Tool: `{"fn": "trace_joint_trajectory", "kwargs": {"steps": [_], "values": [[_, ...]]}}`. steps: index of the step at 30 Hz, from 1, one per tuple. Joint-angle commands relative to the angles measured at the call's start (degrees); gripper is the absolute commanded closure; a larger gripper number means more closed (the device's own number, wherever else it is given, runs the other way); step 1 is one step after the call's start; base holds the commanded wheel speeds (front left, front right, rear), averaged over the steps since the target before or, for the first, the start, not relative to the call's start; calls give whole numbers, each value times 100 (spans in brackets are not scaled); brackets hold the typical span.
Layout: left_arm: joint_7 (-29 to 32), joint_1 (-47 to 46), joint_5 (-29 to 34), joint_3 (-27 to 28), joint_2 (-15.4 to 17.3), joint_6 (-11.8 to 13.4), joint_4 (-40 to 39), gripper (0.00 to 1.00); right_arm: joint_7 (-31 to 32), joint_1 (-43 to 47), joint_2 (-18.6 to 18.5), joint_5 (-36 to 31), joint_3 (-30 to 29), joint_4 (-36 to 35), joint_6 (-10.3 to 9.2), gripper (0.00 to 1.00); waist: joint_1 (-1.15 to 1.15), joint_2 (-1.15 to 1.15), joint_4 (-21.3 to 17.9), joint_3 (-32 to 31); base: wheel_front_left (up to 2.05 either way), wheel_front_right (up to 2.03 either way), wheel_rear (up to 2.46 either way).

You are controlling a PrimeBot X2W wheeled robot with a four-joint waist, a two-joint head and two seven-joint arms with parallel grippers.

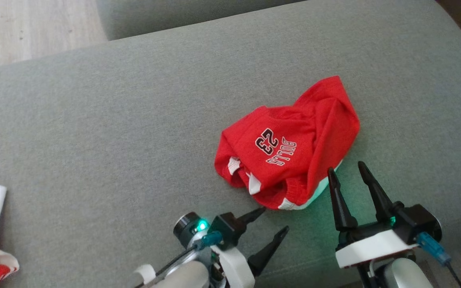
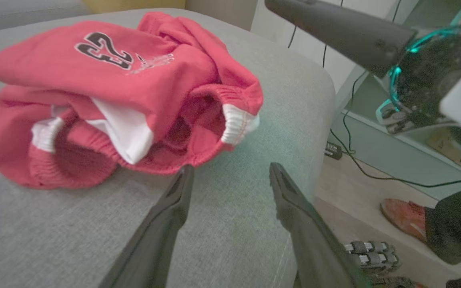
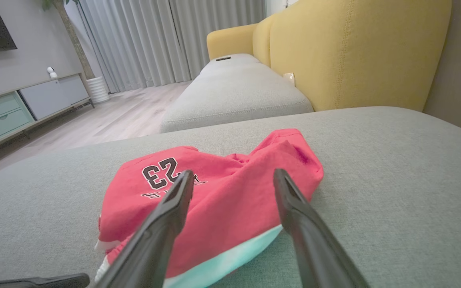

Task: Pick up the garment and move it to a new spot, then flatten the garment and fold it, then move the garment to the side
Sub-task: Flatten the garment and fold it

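grey curtains (image 3: 166, 40), yellow sofa (image 3: 354, 52), wood floor (image 3: 114, 116).

The crumpled red cotton garment with white trim (image 1: 290, 148) bears black, white-edged lettering "BULLS" and the number "23", upside down in the head view.

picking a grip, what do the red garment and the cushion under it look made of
Red garment: likely soft knit fabric, matte; it crumples in loose folds, with ribbed elastic hems. Grey cushion: woven upholstery cloth, matte, with a fine heathered weave.

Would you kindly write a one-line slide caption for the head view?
Open left gripper and open right gripper beside a crumpled red garment on a grey cushion.
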Motion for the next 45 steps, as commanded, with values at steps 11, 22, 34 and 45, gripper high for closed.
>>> {"fn": "trace_joint_trajectory", "kwargs": {"steps": [11,22,34,45], "values": [[-33,-700,-19,52,-152,-54,296,48,-21,-155,-51,-44,158,-243,37,0,0,0,-351,169,0,0,0],[-33,-599,-785,280,-168,-207,-284,100,-21,-128,-31,-17,75,-223,37,0,0,0,-457,-5,0,0,0],[90,-1558,-1960,642,827,-144,-1364,100,-21,-21,-14,11,107,-274,37,0,0,0,-504,-344,0,0,0],[-2,243,-1482,778,2636,661,-2227,100,-21,-3,-212,269,-121,-289,37,0,0,0,638,-233,0,0,0]]}}
